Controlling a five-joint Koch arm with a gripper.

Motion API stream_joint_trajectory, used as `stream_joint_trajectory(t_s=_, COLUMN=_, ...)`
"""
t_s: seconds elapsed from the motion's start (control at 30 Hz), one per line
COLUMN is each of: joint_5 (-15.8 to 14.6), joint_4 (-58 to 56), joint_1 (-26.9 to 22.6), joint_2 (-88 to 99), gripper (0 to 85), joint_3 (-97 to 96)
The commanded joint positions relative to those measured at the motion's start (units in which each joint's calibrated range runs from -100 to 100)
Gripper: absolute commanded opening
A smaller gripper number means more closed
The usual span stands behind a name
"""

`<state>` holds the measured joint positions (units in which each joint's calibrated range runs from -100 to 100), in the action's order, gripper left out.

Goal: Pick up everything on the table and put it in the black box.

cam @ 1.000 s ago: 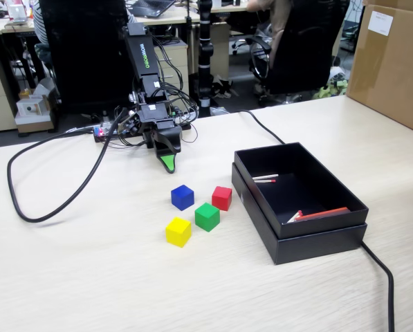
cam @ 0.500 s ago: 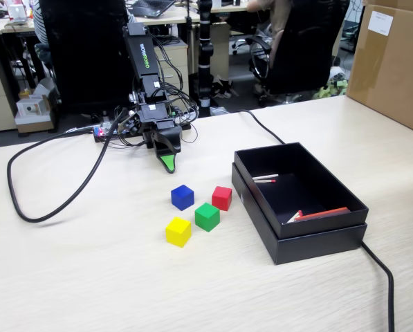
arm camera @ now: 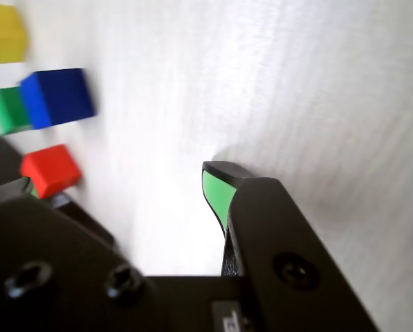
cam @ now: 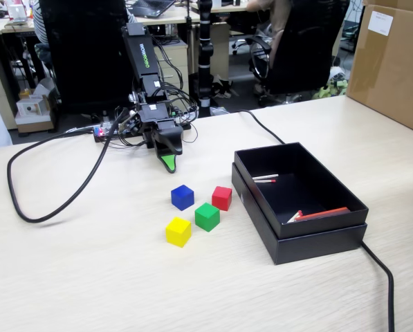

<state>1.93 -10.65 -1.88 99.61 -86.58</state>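
Note:
Four small cubes sit together on the beige table point(cam: 88, 277): blue point(cam: 182, 197), red point(cam: 221, 198), green point(cam: 207, 216) and yellow point(cam: 178, 232). The black box point(cam: 317, 243) stands just right of them and holds red-and-white pens point(cam: 320, 214). My gripper point(cam: 167, 162) points down near the tabletop, behind the cubes and a little left of the blue one. In the wrist view the gripper point(arm camera: 123, 187) is open, with bare table between its green-padded fingers point(arm camera: 216, 194). That view shows the blue point(arm camera: 57, 97), green point(arm camera: 9, 111), red point(arm camera: 50, 169) and yellow point(arm camera: 4, 33) cubes at the left.
A thick black cable point(cam: 54, 200) loops over the table to the left of the arm. Another cable point(cam: 382, 277) runs off behind the box toward the front right. A brown carton point(cam: 393, 66) stands at the far right, and office chairs stand beyond the table's back edge.
The arm's upper part has shifted very slightly. A pale shape has come in at the left edge of the fixed view. The cubes and box have not moved.

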Motion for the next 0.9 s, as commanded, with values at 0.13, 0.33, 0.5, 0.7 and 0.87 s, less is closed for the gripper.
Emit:
stream_joint_trajectory(t_s=0.13, joint_5=-0.8, joint_4=-21.4, joint_1=0.1, joint_2=-15.2, gripper=47.1, joint_3=25.1)
stream_joint_trajectory(t_s=0.33, joint_5=-0.7, joint_4=-35.0, joint_1=0.4, joint_2=-36.2, gripper=46.8, joint_3=47.9)
stream_joint_trajectory(t_s=0.5, joint_5=0.0, joint_4=-41.3, joint_1=0.3, joint_2=-51.7, gripper=44.8, joint_3=60.3)
stream_joint_trajectory(t_s=0.7, joint_5=0.3, joint_4=-41.9, joint_1=0.3, joint_2=-65.4, gripper=44.8, joint_3=67.1)
stream_joint_trajectory(t_s=0.87, joint_5=1.0, joint_4=-41.9, joint_1=0.5, joint_2=-73.2, gripper=44.7, joint_3=71.5)
